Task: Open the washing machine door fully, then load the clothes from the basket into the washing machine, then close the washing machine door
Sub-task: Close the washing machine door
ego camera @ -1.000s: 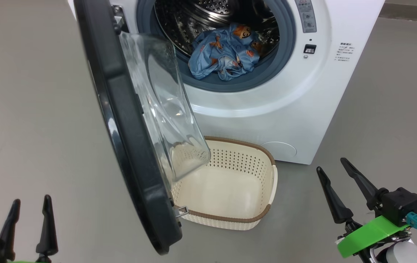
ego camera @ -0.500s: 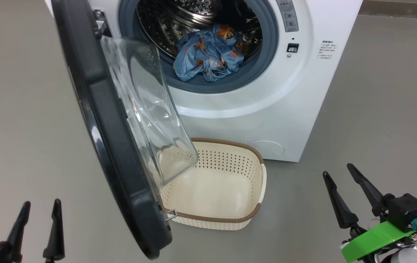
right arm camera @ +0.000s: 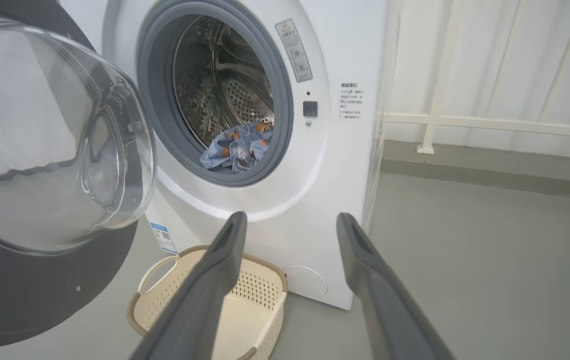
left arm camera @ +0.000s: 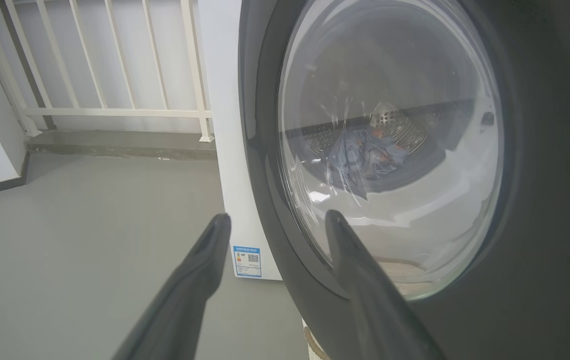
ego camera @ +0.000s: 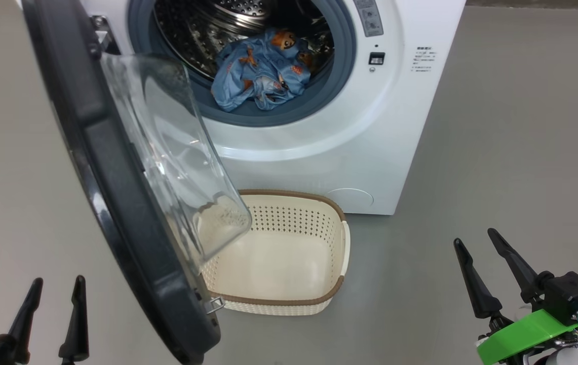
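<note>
Lying bunched in the drum, bear-printed blue clothes [ego camera: 261,68].

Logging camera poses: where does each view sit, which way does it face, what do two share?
Head view: on the head, looking down at the white washing machine, its open black-rimmed round door, cream perforated basket; left gripper and right gripper, open, at bottom corners.
Left wrist view: on the left wrist, facing the door's outer face; own fingers.
Right wrist view: on the right wrist, facing light blue bear-print clothes inside the machine; own fingers.
Shared: all three show the door.
</note>
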### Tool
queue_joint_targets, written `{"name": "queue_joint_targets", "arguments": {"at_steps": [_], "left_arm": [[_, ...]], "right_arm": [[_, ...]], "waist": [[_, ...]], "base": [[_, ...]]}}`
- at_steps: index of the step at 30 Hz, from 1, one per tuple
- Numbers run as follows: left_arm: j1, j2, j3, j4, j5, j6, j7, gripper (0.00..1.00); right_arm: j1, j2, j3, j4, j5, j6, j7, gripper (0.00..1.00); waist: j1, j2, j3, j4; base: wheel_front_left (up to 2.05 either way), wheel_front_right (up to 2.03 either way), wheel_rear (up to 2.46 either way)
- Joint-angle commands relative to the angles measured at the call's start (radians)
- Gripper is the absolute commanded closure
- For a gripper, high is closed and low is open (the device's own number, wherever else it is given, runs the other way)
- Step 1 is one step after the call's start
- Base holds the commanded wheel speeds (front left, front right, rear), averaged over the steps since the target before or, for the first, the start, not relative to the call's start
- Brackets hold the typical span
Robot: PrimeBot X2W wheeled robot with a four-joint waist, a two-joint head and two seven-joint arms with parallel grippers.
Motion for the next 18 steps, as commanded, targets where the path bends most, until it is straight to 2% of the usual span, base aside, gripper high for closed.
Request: {"name": "queue_joint_targets", "arguments": {"at_steps": [1,18], "left_arm": [[-0.019,0.035,0.038,-0.026,0.002,0.0,-0.007,0.0],[-0.023,0.039,0.038,-0.03,0.006,0.0,-0.007,0.0]], "right_arm": [[0.008,-0.011,0.009,-0.028,-0.018,0.004,-0.008,0.07],[0.012,-0.004,-0.011,-0.029,-0.022,0.004,-0.008,0.07]], "waist": [[0.0,0.0,0.006,-0.013],[0.0,0.0,0.01,-0.029]], "base": [[0.0,0.0,0.0],[0.0,0.0,0.0]]}}
